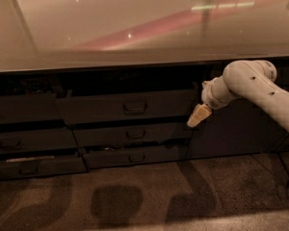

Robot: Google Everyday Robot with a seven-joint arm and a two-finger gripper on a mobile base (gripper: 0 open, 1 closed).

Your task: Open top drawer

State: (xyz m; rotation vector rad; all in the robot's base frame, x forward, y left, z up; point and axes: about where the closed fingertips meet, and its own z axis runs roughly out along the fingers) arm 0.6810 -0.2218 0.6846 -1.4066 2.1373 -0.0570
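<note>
Pincer (pixel 198 116) at right end of top drawer (pixel 101 109), countertop (pixel 111 28) above.

White arm (pixel 260 88) from right, bent; gripper (pixel 199 115) points down-left, right of centre.

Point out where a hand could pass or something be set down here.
The countertop above the drawers lies bare across the view. The floor in front of them is open. It is tight only at the right end of the top drawer, where the gripper hangs, right of its handle.
</note>
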